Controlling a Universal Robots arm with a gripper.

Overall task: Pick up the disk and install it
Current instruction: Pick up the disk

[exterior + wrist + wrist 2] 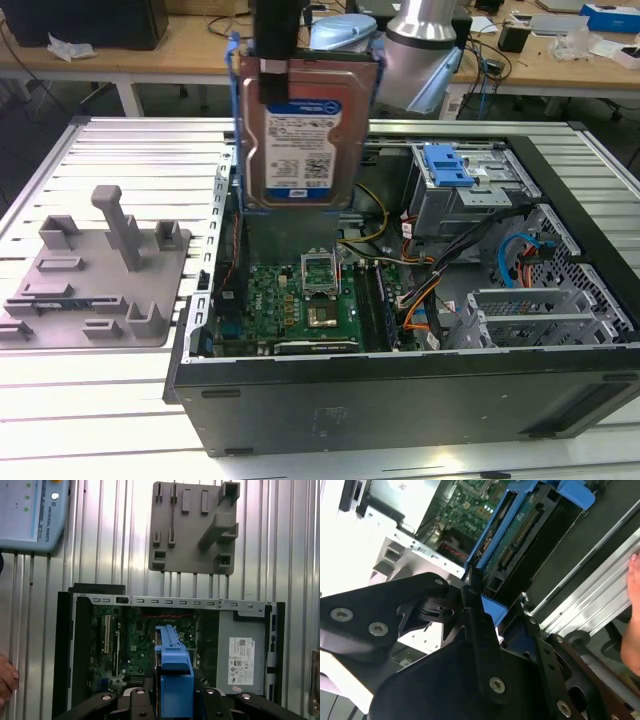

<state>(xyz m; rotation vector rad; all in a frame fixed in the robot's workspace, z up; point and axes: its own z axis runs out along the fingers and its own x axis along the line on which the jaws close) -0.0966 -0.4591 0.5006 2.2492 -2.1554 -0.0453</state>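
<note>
My gripper [479,611] clamped on disk [300,150], across its thickness. Disk hangs upright above open case [400,395], over motherboard [300,300]. Risk: grip slips, disk drops onto board; cables [440,285] could snag.

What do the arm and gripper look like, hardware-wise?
Arm: silver-grey rounded joint housing with a light blue end cap. Gripper: matte black, with flat linkage bars pinned by silver screws and narrow black fingers.
</note>
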